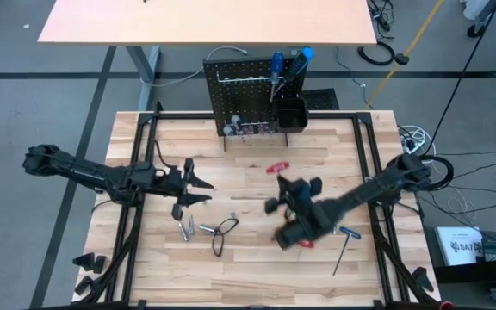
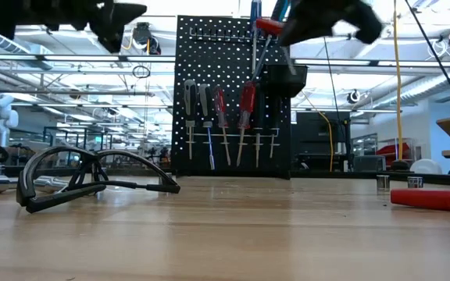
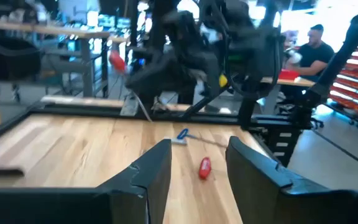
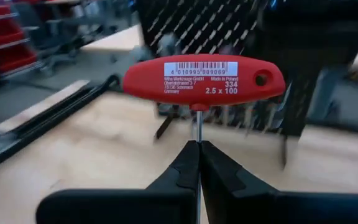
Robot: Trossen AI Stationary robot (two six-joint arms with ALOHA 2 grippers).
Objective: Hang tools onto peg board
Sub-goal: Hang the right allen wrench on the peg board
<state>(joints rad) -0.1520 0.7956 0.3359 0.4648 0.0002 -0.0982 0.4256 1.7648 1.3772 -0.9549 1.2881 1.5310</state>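
My right gripper (image 4: pixel 197 149) is shut on a red T-handle hex key (image 4: pixel 204 78) and holds it above the table's middle (image 1: pixel 278 167), facing the black peg board (image 1: pixel 239 95). In the low view the red handle (image 2: pixel 268 26) is high in front of the board (image 2: pixel 233 94), where several screwdrivers (image 2: pixel 246 101) hang from hooks. My left gripper (image 1: pixel 198 189) is open at the table's left with nothing between its fingers (image 3: pixel 199 146). Another red tool (image 3: pixel 204 167), a blue T-handle key (image 1: pixel 347 232), a pair of black safety glasses (image 1: pixel 222 231) and silver bits (image 1: pixel 188 228) lie flat on the table. My right gripper pinches the key's thin metal shaft (image 4: pixel 196 127) between its two fingertips, a short way below the red handle. The shaft runs lengthwise out of the fingers, which point nearly level toward the peg board. The handle sits crosswise beyond the tips, and the key is clear of the table.
A small black bin (image 1: pixel 291 112) is fixed to the board's right side, with blue-handled screwdrivers (image 1: pixel 276 65) above it. Black rails (image 1: pixel 364 164) frame the tabletop. A person (image 3: pixel 312 53) sits in the room beyond the table's right side.
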